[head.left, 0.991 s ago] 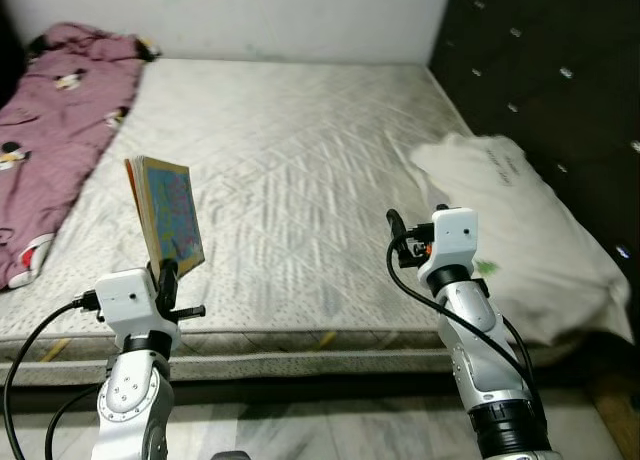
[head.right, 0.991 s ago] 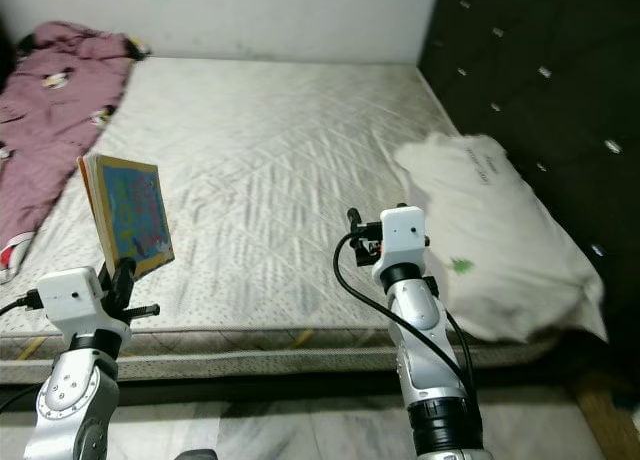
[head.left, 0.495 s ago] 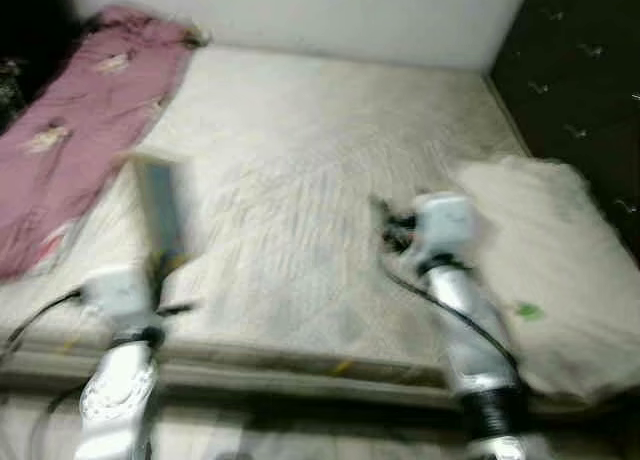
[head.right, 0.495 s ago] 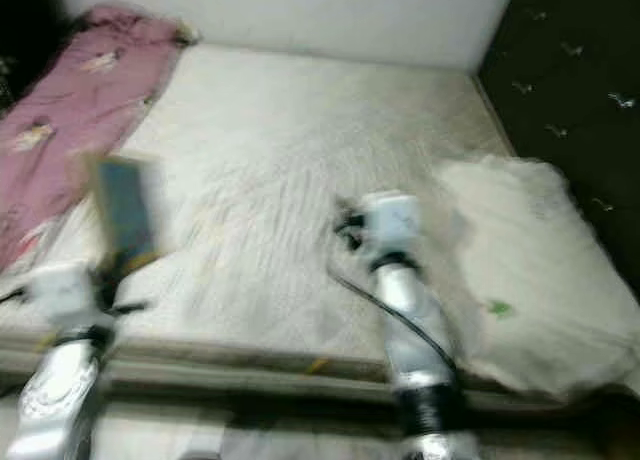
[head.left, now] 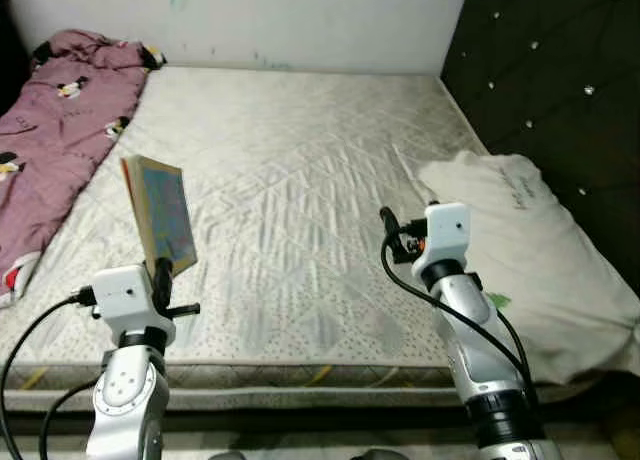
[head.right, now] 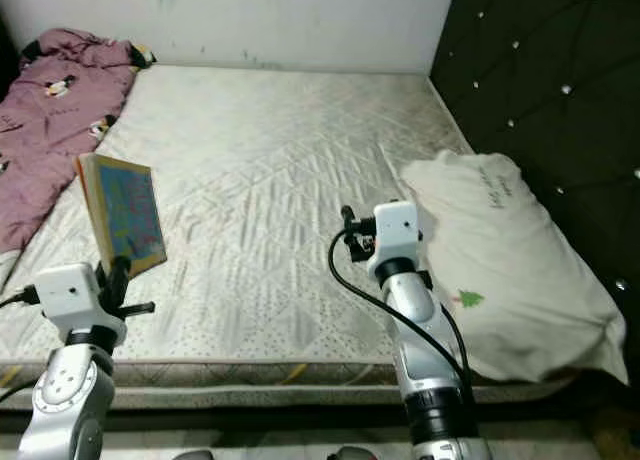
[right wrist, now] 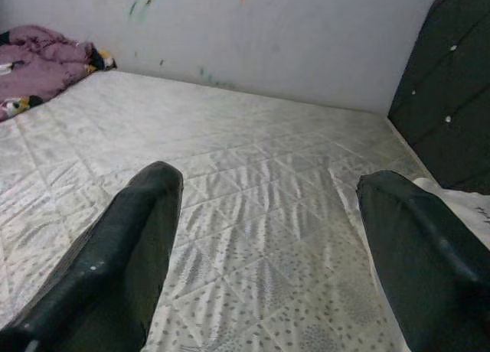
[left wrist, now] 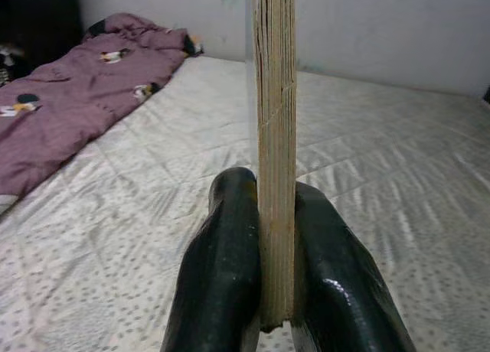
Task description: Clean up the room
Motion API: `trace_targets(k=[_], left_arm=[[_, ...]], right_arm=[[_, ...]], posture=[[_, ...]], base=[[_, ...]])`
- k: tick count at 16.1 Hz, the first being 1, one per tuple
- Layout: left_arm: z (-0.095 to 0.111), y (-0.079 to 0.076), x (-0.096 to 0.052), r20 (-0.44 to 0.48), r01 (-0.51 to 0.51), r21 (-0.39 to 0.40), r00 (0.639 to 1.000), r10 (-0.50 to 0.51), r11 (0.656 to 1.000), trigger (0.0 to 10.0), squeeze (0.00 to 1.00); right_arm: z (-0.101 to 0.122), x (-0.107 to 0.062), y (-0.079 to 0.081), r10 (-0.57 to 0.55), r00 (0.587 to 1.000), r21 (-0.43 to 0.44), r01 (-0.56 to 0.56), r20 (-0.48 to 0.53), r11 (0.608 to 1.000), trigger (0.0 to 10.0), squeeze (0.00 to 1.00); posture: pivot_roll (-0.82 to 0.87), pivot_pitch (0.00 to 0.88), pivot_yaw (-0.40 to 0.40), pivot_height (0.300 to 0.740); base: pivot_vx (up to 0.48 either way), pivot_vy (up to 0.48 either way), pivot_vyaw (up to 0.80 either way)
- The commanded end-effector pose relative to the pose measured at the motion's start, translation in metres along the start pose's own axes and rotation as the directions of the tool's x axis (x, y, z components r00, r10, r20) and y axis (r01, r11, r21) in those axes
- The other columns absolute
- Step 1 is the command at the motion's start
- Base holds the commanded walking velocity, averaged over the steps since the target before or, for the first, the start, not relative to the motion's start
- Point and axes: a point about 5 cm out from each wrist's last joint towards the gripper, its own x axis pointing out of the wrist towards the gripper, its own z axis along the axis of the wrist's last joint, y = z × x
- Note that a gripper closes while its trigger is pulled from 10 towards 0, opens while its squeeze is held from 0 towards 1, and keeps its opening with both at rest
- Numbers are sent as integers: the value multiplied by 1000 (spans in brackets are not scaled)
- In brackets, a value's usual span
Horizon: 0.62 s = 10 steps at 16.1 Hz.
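My left gripper (head.left: 163,278) is shut on the bottom edge of a thin book (head.left: 160,214) with a blue patterned cover, held upright above the near edge of the mattress (head.left: 290,150). In the left wrist view the two black fingers (left wrist: 222,283) squeeze the book's page edge (left wrist: 274,138). My right gripper (head.left: 388,223) is raised over the mattress to the right of the book. Its fingers (right wrist: 130,245) stand wide apart with nothing between them.
A purple patterned blanket (head.left: 50,130) lies crumpled along the mattress's far left side. A white pillow (head.left: 530,250) rests at the right against the dark tufted headboard (head.left: 550,80). A white wall (head.left: 250,20) backs the bed. The middle of the mattress is bare.
The camera swung during a blurred frame and settled back, so the whole view shifted slightly. The book stays gripped upright in my left gripper and the right gripper stays open.
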Motion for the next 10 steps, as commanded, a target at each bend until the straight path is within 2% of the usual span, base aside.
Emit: trace_targets(k=[1,10], left_arm=[[12,-6,4,50,23,1,998,-23,1000,10000,0],[11,-8,5,48,28,-13,998,-28,1000,10000,0]], right_arm=[[3,1,-5,-15,1000,-2,15,7,1000,10000,0],[2,2,-5,-8,1000,-10,8,0,1000,10000,0]], posture=[[79,0,-18,740],[78,0,-25,740]], base=[[0,-251,-419],[0,-380,0]])
